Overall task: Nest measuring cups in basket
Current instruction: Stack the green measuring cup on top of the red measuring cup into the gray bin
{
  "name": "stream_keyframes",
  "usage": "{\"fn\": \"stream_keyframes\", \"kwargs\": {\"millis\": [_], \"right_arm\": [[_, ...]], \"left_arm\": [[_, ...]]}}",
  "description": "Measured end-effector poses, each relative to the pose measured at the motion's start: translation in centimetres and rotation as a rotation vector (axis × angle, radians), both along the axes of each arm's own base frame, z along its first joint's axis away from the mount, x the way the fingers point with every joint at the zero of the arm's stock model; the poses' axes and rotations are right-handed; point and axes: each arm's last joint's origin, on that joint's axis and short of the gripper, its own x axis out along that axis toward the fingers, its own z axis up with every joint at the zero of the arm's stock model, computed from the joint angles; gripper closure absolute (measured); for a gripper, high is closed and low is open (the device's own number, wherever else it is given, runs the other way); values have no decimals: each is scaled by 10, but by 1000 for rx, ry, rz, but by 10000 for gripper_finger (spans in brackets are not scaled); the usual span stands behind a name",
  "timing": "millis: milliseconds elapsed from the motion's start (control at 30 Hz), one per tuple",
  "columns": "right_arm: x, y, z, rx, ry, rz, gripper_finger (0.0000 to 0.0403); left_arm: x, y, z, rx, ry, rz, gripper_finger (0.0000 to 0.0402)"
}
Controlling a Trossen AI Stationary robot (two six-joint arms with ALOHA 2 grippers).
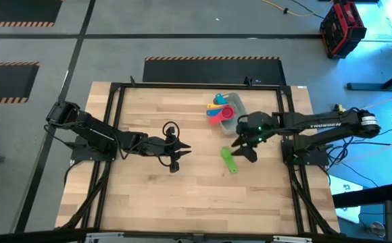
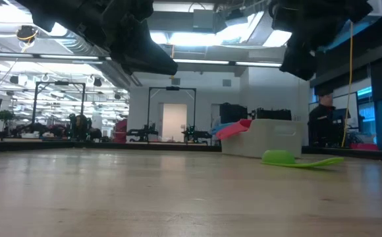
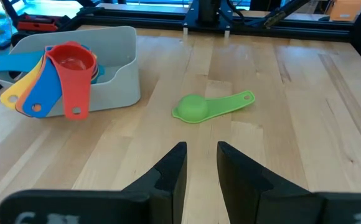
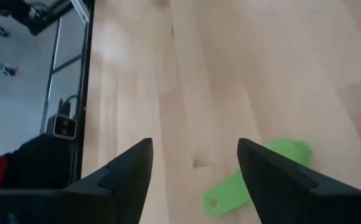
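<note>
A green measuring cup (image 1: 229, 160) lies alone, bowl down, on the wooden table (image 1: 149, 202), also seen in the left wrist view (image 3: 205, 108) and the low view (image 2: 290, 158). The grey basket (image 3: 115, 81) stands near the table's far right. Red (image 3: 73, 65), blue, orange, yellow and light blue cups sit stacked in it, their handles fanning over its rim. My right gripper (image 1: 245, 150) hovers open just right of and above the green cup (image 4: 255, 180). My left gripper (image 1: 174, 154) waits mid-table, open, its fingers (image 3: 168, 171) pointing at the green cup.
A black metal frame (image 1: 115, 121) borders the table on the left, far and right sides. Bare wood stretches across the table's left and near parts. Beyond the far edge the low view shows a room with racks and a person (image 2: 323, 122).
</note>
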Motion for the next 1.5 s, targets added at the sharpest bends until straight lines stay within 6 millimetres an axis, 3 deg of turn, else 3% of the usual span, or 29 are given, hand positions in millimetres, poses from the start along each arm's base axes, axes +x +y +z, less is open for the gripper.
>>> {"fn": "stream_keyframes", "kwargs": {"millis": [300, 700, 900, 1333, 1500], "right_arm": [[-2, 10, -2, 0, 23, 44, 169], [-2, 8, -2, 1, 42, -32, 163], [-2, 9, -2, 91, 73, -84, 150], [-3, 34, -1, 215, 122, -91, 144], [-8, 42, -5, 227, 197, -200, 144]], "left_arm": [[0, 0, 0, 0, 0, 0, 320], [0, 0, 0, -1, -1, 1, 320], [0, 0, 0, 0, 0, 0, 320], [0, 0, 0, 1, 0, 0, 320], [0, 0, 0, 1, 0, -1, 320]]}}
